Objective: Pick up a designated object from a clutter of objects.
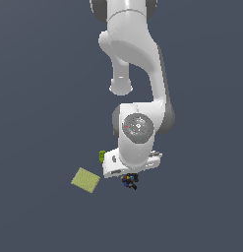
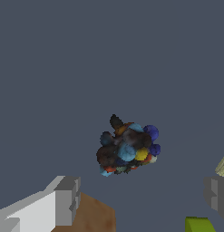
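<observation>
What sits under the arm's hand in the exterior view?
The dark speckled lump pokes out below the hand, a tiny green block at the hand's left edge. The brown box shows only in the wrist view; the hand covers it here.

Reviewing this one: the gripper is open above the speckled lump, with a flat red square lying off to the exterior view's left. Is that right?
Not quite. The flat square is yellow-green, not red, as the exterior view shows. The rest holds: in the wrist view the gripper is open, its fingers apart, above the speckled lump.
</observation>
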`<state>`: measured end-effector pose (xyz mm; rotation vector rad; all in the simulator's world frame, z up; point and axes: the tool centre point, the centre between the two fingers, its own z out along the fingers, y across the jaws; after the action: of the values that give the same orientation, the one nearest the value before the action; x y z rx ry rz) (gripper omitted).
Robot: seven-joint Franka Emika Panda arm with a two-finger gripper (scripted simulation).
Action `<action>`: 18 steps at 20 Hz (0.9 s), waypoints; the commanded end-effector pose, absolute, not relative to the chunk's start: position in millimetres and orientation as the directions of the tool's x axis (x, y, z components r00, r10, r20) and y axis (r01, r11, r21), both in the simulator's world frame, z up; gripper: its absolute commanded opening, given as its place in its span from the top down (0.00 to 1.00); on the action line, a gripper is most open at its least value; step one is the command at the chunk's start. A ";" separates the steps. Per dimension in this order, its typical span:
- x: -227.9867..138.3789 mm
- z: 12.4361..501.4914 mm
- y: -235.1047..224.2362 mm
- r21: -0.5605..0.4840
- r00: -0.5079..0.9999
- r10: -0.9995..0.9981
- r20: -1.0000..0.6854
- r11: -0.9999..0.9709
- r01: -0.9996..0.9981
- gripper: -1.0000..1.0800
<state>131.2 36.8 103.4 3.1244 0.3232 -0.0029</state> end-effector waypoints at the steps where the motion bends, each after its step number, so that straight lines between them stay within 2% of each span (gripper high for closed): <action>1: 133.7 95.9 37.1 0.000 0.978 0.209 0.000 -0.978 0.209 0.04; 10: 133.9 86.2 37.1 0.000 0.977 0.211 -0.001 -0.977 0.211 0.04; 18: 133.2 47.9 37.1 0.000 0.977 0.212 -0.001 -0.977 0.212 0.04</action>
<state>133.2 37.1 54.8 3.1238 0.3344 -0.0019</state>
